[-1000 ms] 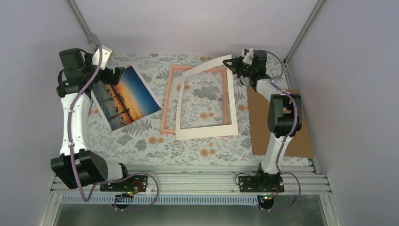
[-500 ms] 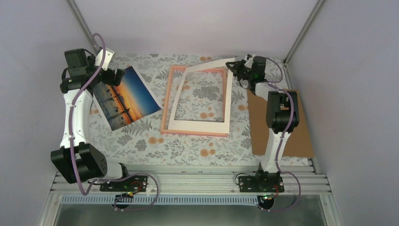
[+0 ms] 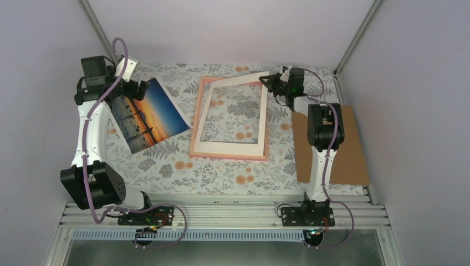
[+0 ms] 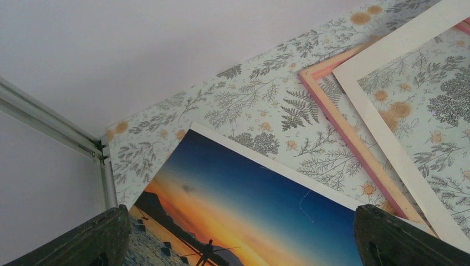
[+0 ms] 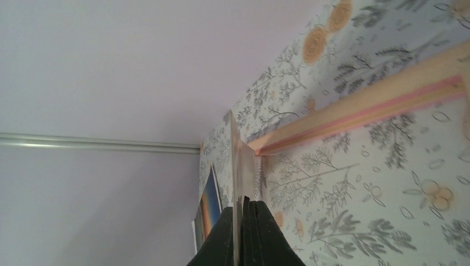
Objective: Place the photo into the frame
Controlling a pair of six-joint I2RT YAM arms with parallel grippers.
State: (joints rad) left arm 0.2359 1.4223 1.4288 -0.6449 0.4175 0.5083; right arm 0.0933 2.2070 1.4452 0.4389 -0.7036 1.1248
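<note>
The photo (image 3: 149,116), a sunset print, lies flat on the floral cloth at the left. My left gripper (image 3: 136,88) hovers open over its far corner; in the left wrist view (image 4: 244,244) the print (image 4: 249,205) shows between the spread fingers. The pink frame (image 3: 195,119) lies at the centre. A cream-white mat board (image 3: 262,119) rests tilted on it, far right corner lifted. My right gripper (image 3: 270,83) is shut on that corner; the right wrist view (image 5: 244,221) shows the mat edge-on (image 5: 242,166) in the jaws, above the frame (image 5: 360,105).
A brown backing board (image 3: 338,149) lies flat at the right, beside the right arm. Grey walls and metal posts close in the back and sides. The frame's left rail (image 4: 366,158) and the mat (image 4: 391,138) lie just right of the photo.
My right gripper has lowered the mat board, which now lies almost squarely over the frame. My left arm has come down slightly.
</note>
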